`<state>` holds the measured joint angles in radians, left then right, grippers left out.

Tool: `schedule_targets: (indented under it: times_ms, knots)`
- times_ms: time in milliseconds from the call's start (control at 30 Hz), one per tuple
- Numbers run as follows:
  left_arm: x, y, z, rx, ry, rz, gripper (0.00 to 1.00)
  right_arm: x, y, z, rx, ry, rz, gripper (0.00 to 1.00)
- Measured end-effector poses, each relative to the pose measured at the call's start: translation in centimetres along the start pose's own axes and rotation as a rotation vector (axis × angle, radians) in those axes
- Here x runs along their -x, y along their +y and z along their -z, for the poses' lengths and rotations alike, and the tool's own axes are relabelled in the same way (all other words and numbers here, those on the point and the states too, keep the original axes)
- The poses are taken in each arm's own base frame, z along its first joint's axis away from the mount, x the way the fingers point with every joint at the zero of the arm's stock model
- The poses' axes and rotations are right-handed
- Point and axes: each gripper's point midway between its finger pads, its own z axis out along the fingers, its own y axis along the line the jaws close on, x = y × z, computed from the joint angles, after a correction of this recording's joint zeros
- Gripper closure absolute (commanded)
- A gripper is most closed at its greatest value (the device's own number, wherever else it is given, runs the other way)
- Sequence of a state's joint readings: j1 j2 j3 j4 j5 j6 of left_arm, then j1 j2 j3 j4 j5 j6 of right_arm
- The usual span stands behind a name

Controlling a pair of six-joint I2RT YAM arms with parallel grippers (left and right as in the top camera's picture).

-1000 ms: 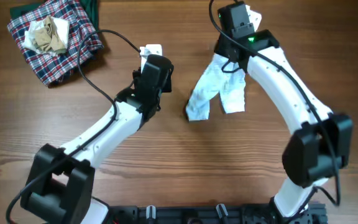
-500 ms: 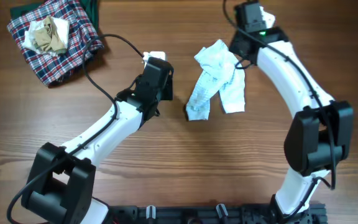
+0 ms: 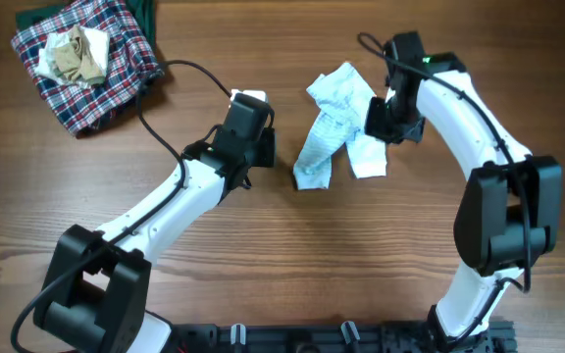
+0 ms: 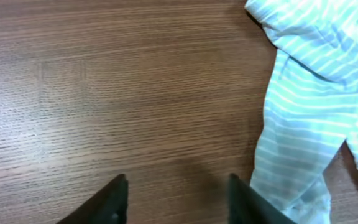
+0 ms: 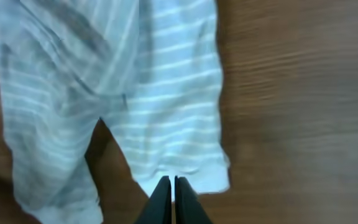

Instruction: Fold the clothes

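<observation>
Vs. 1 s ago: the R gripper (image 5: 168,193) has been brought back from the far edge of the desk (image 3: 292,255) and is now seen over the leg of the striped pants (image 3: 339,127) nearer the right edge. The waist, held up then, has been let go and is left flopped in a crumpled fold at the garment's far end. The legs are unmoved. The L gripper (image 4: 178,200) is found approx. where it was, shifted only slightly.

The pants are laid a bit right of centre & nearer the far edge than the near one. The long axis is run far-to-near, w/ the waist end pointed at the far edge and both cuffs at the near edge. One leg is slanted toward the near-left corner and the other is set straighter, so a V is formed.

The R fingers are seen pressed together, tips over the straighter leg's cuff; whether cloth is touched can't be told. The L fingers are held apart, nothing btwn them, over bare wood just left of the slanted leg.

A plaid shirt (image 3: 96,69) w/ a beige garment (image 3: 77,54) on top is piled at the far-left corner.
</observation>
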<state>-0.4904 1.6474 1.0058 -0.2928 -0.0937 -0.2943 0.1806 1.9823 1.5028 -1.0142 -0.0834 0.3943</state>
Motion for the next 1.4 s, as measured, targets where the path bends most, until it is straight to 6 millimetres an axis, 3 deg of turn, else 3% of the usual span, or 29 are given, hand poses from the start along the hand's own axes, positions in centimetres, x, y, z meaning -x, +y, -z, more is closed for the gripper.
schedule_targets:
  times_ms: [133, 400, 667, 833, 1100, 1333, 1400]
  knots:
    - [-0.1, -0.1, 0.0, -0.009, 0.006, 0.000, 0.42, -1.7, -0.4, -2.7, 0.016, 0.035, 0.008, 0.96]
    - [-0.3, -0.1, 0.0, -0.008, 0.015, -0.001, 0.36, -2.2, -0.8, -5.2, 0.033, 0.008, 0.023, 0.96]
    - [-0.4, -0.1, 0.0, -0.007, 0.019, -0.001, 0.33, -3.5, -2.3, -5.2, -0.027, 0.043, -0.072, 0.96]
    - [-0.5, -0.1, 0.0, -0.007, 0.020, -0.001, 0.31, -4.8, -4.8, -4.9, -0.092, 0.104, -0.189, 0.96]
    - [-0.5, -0.1, 0.0, -0.007, 0.020, -0.001, 0.29, -5.3, -11.6, -4.2, -0.211, 0.139, -0.408, 0.96]
    - [-0.5, -0.1, 0.0, -0.007, 0.021, -0.001, 0.28, -5.0, -14.8, -3.7, -0.244, 0.129, -0.497, 0.95]
    - [-0.7, -0.3, 0.0, -0.019, 0.031, -0.002, 0.28, -4.8, -15.0, -3.5, -0.239, 0.127, -0.486, 0.90]
